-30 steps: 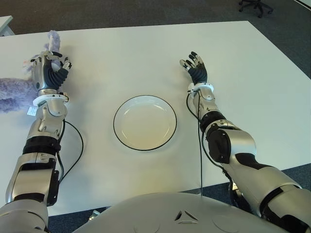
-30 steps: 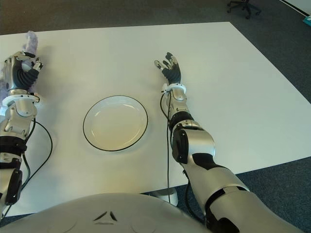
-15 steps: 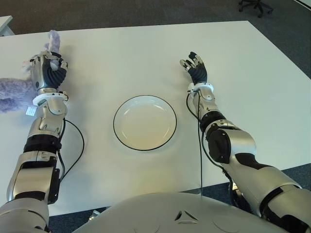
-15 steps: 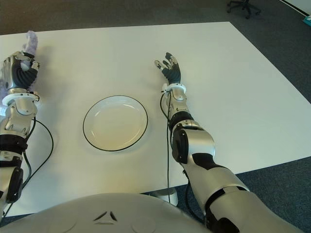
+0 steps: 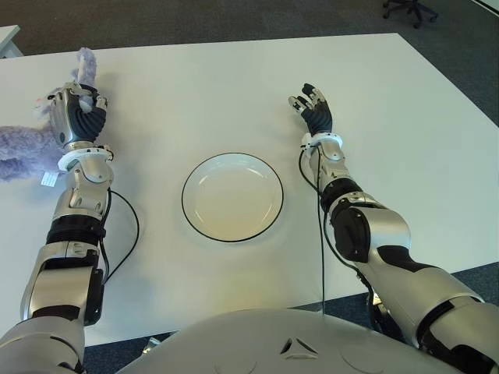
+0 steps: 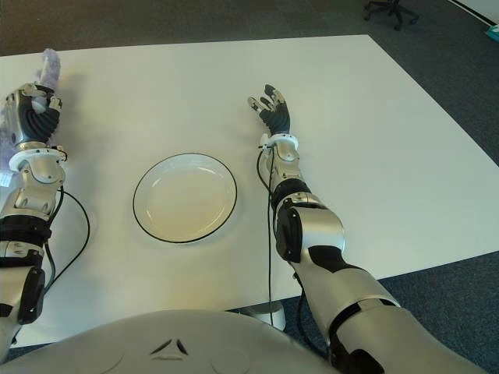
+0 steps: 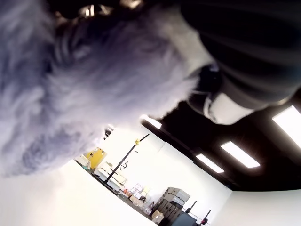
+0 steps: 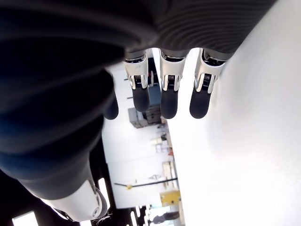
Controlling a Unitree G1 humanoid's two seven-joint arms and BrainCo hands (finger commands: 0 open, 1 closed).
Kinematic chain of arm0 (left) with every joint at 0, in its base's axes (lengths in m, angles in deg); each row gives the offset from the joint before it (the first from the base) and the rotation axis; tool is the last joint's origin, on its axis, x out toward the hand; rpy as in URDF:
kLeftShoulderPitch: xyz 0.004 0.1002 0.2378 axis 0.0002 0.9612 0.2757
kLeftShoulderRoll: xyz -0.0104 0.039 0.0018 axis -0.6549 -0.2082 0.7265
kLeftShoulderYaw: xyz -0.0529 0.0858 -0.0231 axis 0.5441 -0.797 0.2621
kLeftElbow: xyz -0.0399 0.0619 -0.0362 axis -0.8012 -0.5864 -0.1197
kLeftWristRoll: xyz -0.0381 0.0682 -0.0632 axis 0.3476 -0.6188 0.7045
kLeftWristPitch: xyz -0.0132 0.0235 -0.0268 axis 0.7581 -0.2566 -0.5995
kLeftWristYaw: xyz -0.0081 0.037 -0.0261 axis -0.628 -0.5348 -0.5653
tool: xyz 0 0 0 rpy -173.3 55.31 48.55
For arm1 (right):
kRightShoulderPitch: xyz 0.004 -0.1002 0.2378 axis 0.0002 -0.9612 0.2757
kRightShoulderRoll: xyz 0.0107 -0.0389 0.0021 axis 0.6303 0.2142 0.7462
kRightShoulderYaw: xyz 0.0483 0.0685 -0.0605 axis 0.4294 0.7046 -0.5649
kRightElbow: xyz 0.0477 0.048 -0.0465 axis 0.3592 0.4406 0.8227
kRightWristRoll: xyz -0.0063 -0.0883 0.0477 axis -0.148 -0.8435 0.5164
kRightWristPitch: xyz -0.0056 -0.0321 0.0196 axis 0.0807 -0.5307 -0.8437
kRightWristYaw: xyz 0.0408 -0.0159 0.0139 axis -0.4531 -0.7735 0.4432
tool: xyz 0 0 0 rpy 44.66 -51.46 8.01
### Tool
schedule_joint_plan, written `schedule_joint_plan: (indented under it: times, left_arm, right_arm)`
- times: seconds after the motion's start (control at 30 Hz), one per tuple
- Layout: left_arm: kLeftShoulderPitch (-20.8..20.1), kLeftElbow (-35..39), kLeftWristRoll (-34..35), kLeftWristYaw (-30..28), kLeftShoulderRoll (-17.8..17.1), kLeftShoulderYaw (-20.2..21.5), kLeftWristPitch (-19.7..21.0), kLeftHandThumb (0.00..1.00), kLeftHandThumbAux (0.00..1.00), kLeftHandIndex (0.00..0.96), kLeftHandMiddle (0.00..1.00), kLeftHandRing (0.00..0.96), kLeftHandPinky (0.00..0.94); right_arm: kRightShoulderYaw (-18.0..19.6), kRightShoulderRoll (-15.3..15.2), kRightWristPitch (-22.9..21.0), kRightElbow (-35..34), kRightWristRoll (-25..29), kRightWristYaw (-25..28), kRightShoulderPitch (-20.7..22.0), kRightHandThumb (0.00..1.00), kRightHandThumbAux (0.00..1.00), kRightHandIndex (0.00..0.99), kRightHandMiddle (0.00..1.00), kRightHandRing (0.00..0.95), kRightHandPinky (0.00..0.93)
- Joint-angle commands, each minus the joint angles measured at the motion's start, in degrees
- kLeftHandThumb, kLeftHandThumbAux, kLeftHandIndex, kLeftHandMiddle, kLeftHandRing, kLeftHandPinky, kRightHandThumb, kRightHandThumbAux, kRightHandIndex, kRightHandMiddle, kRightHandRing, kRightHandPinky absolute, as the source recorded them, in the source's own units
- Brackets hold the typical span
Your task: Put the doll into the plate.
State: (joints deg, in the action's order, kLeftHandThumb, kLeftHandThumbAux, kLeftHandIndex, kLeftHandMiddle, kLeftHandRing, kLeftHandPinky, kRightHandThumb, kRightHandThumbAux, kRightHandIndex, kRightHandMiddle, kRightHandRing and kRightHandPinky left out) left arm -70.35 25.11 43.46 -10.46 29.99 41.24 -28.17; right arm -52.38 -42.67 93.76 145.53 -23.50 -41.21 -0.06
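Observation:
A fluffy lavender doll (image 5: pixel 22 148) lies at the table's far left, one ear (image 5: pixel 84 62) sticking up behind my left hand (image 5: pixel 74 109). That hand's fingers are curled around the doll's fur, which fills the left wrist view (image 7: pixel 80 89). A white plate with a dark rim (image 5: pixel 232 196) sits in the middle of the table with nothing in it. My right hand (image 5: pixel 313 109) shows to the right of the plate and farther back, fingers spread and holding nothing.
The white table (image 5: pixel 405 140) stretches wide to the right. Black cables (image 5: pixel 125 234) run along both forearms onto the table. Dark carpet lies beyond the edges, and an office chair base (image 5: pixel 409 9) stands at the far right.
My left hand's fingers have curled shut around the doll's fur, and its forearm shifted slightly right. The right hand and the plate have not moved.

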Motion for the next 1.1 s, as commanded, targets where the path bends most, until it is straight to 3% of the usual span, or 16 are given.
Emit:
schedule_joint_plan:
  times: [0.03,0.57,1.1]
  left_arm:
    - [0.7,0.5,0.7,0.4,0.8,0.2,1.1,0.887,0.635,0.845,0.877,0.878,0.870]
    - [0.7,2.4,0.6,-0.2,1.3,0.4,3.5,0.877,0.638,0.844,0.876,0.879,0.871]
    - [-0.8,4.2,1.6,-2.1,0.5,0.8,3.1,0.883,0.639,0.855,0.880,0.875,0.866]
  right_arm:
    - [0.3,0.6,-3.2,2.5,0.3,-0.9,-2.9,0.348,0.819,0.141,0.107,0.113,0.149]
    - [0.1,0.6,-3.2,2.5,0.2,-0.8,-2.8,0.319,0.828,0.122,0.108,0.117,0.156]
    - [0.3,0.7,-3.1,2.5,0.5,-0.1,-2.8,0.307,0.840,0.119,0.108,0.114,0.145]
